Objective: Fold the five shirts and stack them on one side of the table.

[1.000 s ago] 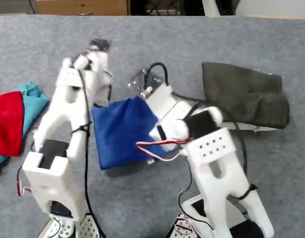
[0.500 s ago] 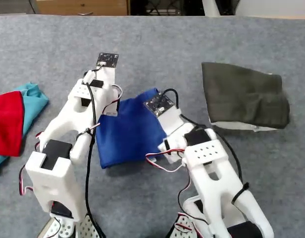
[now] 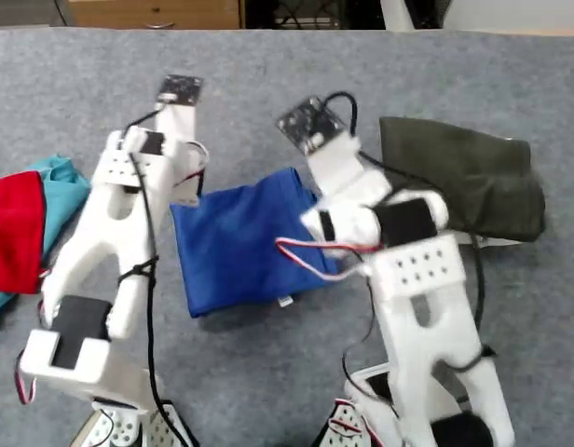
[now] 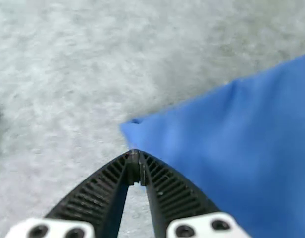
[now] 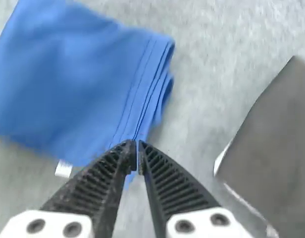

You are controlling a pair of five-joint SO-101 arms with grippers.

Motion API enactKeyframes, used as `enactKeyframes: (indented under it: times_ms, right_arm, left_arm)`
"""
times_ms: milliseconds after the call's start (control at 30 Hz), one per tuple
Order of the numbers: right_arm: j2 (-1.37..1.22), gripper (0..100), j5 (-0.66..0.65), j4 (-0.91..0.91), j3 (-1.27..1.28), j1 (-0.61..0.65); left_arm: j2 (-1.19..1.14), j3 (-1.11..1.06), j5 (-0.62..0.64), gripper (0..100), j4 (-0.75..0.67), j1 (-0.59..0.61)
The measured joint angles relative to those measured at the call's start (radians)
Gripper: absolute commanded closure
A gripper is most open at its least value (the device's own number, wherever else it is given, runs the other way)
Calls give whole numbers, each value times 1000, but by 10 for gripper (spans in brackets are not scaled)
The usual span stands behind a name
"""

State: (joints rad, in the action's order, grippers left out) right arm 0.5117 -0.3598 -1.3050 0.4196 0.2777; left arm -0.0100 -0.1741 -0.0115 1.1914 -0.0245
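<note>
Where the grey carpeted table ends, wooden furniture stands.

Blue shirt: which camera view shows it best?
The high view: it shows nearly the whole folded blue shirt. The left wrist view catches one corner; the right wrist view shows its layered edge.

Blue shirt, olive shirt, red shirt and teal shirt

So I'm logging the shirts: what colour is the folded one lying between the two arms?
The shirt is plain blue, clearest in the high view.
</note>
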Motion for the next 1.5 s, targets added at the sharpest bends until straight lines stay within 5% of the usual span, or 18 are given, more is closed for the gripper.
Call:
enactKeyframes:
  times_ms: [300, 500, 867, 1100, 1300, 1500]
  right_arm:
    - [-483, 984, 3, 431, -15, 2]
    - [-666, 984, 3, 457, -80, -69]
    - [-712, 984, 3, 454, -110, -132]
    - [-539, 984, 15, 152, -190, -89]
    - [-313, 984, 172, -238, -230, 23]
    - [-193, 947, 361, -368, -157, 87]
  left_arm:
    - [-17, -232, -3, 971, -278, 84]
    - [-112, -293, -3, 971, -446, 84]
    - [-163, -292, 95, 971, -468, 86]
    - [-146, -305, 97, 971, -450, 98]
    - [-133, -318, 97, 971, -445, 109]
    - [-132, -330, 97, 971, -453, 109]
